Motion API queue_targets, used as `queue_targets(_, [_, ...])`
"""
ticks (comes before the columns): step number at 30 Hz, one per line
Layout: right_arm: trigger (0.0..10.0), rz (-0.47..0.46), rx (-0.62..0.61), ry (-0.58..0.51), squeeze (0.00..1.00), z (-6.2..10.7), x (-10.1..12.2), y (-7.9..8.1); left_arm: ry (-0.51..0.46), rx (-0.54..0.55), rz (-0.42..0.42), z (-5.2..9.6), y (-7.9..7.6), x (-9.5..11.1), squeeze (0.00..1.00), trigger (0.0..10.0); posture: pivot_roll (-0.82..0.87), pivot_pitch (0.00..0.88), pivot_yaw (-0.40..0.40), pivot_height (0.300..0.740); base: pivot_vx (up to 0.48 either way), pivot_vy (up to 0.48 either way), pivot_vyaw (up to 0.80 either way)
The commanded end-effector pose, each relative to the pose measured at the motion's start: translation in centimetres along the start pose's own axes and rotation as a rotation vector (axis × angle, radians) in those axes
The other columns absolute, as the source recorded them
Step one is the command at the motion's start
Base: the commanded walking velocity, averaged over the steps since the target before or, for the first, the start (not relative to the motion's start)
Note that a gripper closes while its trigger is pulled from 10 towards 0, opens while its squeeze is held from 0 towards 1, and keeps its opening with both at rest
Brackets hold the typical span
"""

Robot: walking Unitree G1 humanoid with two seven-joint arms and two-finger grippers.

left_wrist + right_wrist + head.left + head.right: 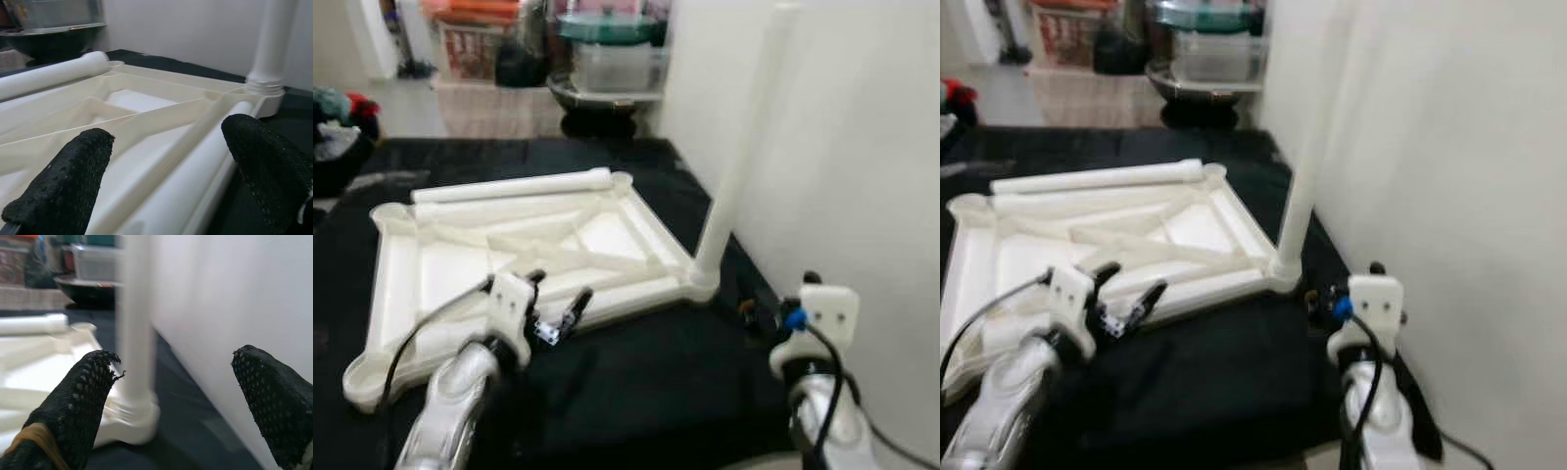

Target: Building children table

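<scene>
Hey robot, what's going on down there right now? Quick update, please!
Left gripper open over upturned white plastic tabletop. Right gripper open, near upright white leg in corner socket. Loose white leg on far edge. White wall close.

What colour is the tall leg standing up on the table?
White, like the tabletop it stands in. The leg shows best in the left eye view.

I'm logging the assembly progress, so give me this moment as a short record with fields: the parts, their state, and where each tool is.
Surface: black cloth-covered table
Tabletop: white plastic children's table top, lying upside down, ribbed underside up
Fitted leg: white plastic tube leg, standing upright in the corner socket nearest the white wall
Loose leg: second white tube leg, lying along the tabletop's far edge
Left tool, open, over the tabletop's near edge
Right tool, open, near the upright leg, holding nothing
</scene>
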State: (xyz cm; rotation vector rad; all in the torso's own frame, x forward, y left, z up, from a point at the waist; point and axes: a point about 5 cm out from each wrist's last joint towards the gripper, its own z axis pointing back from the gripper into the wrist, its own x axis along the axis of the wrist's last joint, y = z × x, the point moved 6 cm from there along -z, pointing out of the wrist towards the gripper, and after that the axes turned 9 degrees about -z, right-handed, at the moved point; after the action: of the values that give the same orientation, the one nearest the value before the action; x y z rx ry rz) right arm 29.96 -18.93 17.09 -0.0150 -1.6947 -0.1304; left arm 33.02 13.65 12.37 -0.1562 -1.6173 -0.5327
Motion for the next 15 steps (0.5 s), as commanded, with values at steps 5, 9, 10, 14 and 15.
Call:
queue_targets(5, [10.0, -0.017, 0.015, 0.003, 0.0, -0.9, -0.2, 0.5, 0.043, 0.032, -0.025, 0.6, 0.6, -0.6, 0.0, 10.0, 0.05, 0.0, -0.104, 0.74, 0.0, 0.0, 0.0])
queue_targets(9, [10.0, 0.021, 0.04, -0.004, 0.0, -1.5, -0.1, 1.1, 0.048, 0.038, -0.021, 0.8, 0.6, -0.7, 0.0, 10.0, 0.06, 0.0, -0.11, 0.74, 0.0, 0.0, 0.2])
queue_targets(10, [10.0, 0.019, 0.041, -0.006, 0.0, -1.6, 0.0, 1.2, 0.05, 0.041, -0.019, 0.9, 0.6, -0.7, 0.0, 10.0, 0.06, 0.0, -0.11, 0.74, 0.0, 0.0, 0.8])
queue_targets(14, [10.0, 0.006, 0.044, -0.009, 0.0, -2.0, 0.1, 1.3, 0.056, 0.046, -0.021, 1.0, 0.6, -0.8, 0.0, 10.0, 0.06, 0.0, -0.112, 0.74, 0.0, 0.0, 0.6])
queue_targets(15, [10.0, 0.006, 0.045, -0.007, 0.0, -2.0, 0.1, 1.3, 0.059, 0.047, -0.022, 1.0, 0.6, -0.9, 0.0, 10.0, 0.06, 0.0, -0.112, 0.74, 0.0, 0.0, 0.0])
